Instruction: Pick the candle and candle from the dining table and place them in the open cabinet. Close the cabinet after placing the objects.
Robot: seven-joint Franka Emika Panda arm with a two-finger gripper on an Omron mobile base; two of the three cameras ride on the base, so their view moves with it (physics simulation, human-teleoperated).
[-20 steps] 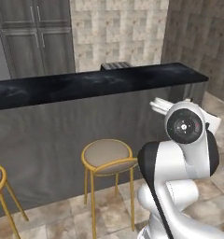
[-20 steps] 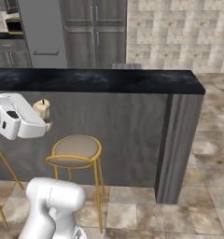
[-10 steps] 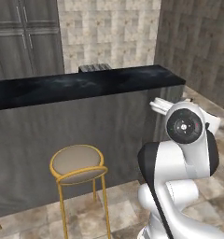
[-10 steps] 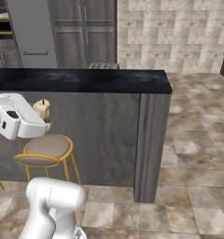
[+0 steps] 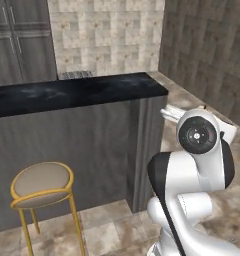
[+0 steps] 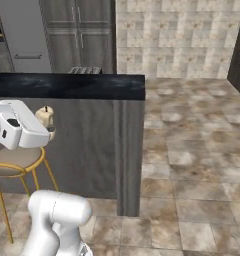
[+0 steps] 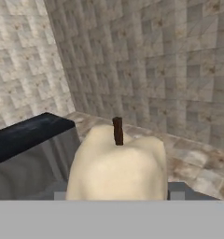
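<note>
Nearest, in the hand view, the cream candle (image 7: pixel 116 170) sits right at the gripper (image 7: pixel 116 195), its lumpy body between the two dark fingertips (image 7: pixel 176 190) and its short brown wick standing up. The gripper is closed on the candle, jaws part-way apart around its width. In the right base view the same candle (image 6: pixel 45 116) shows just past the white hand, held in the air in front of the counter's grey wood-grain front panel, below the level of the black top and above the stool seat.

Just beyond, the stool (image 6: pixel 14 161) with its round beige seat and yellow legs stands on the tiled floor against the counter front; in the left base view the stool (image 5: pixel 42 186) is at lower left, well apart from the arm.

Behind it runs the counter (image 5: pixel 82 89), a long glossy black marbled top over a grey panel, ending in a squared end panel near the middle of both base views. A small ribbed grey object (image 6: pixel 85 70) shows just over its far edge.

Farthest back, tall grey wood-grain cabinet doors (image 6: pixel 77 37) with slim vertical bar handles stand beside a beige stone-tiled wall (image 5: pixel 107 35), and a darker tiled wall (image 5: pixel 207 55) closes the room's side.
</note>
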